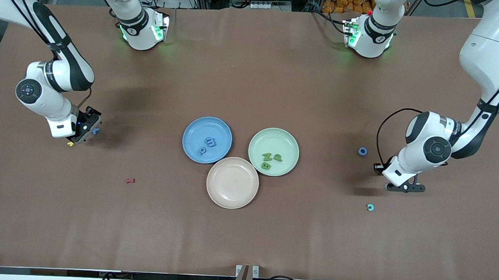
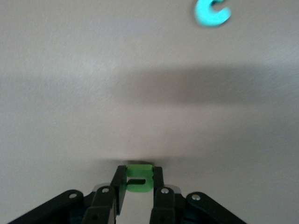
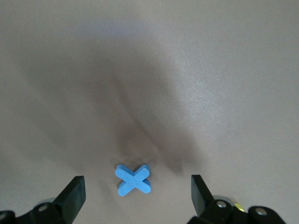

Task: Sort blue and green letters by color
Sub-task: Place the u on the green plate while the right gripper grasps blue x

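A green letter (image 2: 138,178) sat clamped between the left gripper (image 2: 138,186) fingers, low over the table toward the left arm's end. The right gripper (image 3: 135,193), fingers wide, straddled a blue X (image 3: 133,179) on the table. Off-centre closing could have flicked the X away.

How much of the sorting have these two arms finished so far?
Two blue letters lie in the blue plate, three green letters in the green plate. The left tool pinches a green letter; the right tool is open around a blue X. A blue O remains on the table.
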`<state>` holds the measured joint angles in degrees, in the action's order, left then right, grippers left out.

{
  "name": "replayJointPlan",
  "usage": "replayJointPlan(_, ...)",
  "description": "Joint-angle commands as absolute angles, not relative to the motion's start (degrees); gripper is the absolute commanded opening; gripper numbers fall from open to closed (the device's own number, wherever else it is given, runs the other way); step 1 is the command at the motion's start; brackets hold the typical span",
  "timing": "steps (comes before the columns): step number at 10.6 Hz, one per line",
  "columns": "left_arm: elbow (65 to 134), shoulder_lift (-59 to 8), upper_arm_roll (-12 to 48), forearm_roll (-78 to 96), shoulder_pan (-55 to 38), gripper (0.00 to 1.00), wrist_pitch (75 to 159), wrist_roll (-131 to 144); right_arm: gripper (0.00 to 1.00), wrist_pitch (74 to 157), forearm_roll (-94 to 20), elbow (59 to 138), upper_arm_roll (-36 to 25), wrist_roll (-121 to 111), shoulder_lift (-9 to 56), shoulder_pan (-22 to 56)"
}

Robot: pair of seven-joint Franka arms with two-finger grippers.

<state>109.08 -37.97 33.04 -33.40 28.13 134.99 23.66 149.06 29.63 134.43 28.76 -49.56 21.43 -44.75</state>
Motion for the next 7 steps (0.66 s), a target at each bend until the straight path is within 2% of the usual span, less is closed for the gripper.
replayJointPlan(1,107.8,-34.1,33.4,-34.6,21.3,0.0,133.9,30.4,1.0,150.5,31.6,134.8,29.6,-49.7,22.8,-46.6)
replayJointPlan(4,106.9,-33.3,36.2,-33.9,15.0,0.0,133.3,40.9,1.0,150.8,31.8,134.6,29.1,-49.7,23.8,-46.4)
replayJointPlan(7,103.6,-35.3,36.3,-34.0,5.1,0.0,133.3,54.4,1.0,152.4,33.5,134.4,27.9,-49.7,25.0,-46.4)
